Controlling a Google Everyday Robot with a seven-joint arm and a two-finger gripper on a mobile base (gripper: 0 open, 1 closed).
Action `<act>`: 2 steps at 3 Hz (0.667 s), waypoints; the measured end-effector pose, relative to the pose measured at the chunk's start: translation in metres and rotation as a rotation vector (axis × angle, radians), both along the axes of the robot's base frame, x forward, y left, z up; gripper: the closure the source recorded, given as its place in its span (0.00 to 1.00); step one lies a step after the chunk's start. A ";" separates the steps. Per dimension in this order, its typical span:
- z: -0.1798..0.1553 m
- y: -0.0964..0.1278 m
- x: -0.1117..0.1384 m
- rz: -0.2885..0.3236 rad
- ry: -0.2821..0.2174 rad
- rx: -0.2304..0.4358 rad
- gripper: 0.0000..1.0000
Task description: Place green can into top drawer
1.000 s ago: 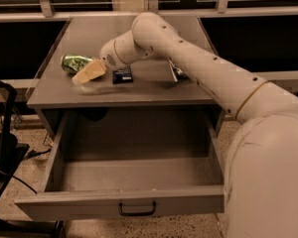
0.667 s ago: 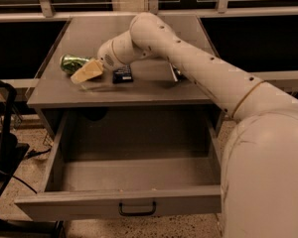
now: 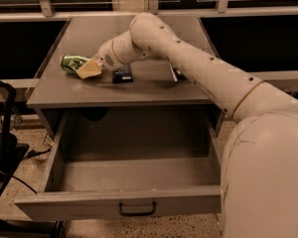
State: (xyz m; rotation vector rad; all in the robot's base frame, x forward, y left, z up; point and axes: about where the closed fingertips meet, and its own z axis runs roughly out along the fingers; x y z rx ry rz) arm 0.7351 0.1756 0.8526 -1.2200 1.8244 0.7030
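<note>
The green can (image 3: 71,62) lies on its side at the left of the grey cabinet top (image 3: 154,88). My gripper (image 3: 89,69) is low over the cabinet top, right against the can's right end, and partly covers it. The arm reaches in from the lower right across the cabinet. The top drawer (image 3: 124,201) is pulled wide open below the cabinet top. Its inside shows nothing in it, and its small black handle (image 3: 137,210) faces the front.
A dark blue snack bar (image 3: 122,74) lies just right of the gripper. A small dark object (image 3: 175,74) is partly hidden behind the arm. A black stand (image 3: 4,133) and cables are on the floor at the left. Railings and dark windows run behind the cabinet.
The gripper has moved slightly left, closer onto the can's end. The can sits in about the same place. The drawer has not moved.
</note>
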 end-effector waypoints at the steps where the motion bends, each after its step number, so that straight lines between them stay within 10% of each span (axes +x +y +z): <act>1: 0.000 0.000 0.000 0.000 0.000 0.000 1.00; 2: 0.000 0.000 0.000 0.000 0.000 0.000 1.00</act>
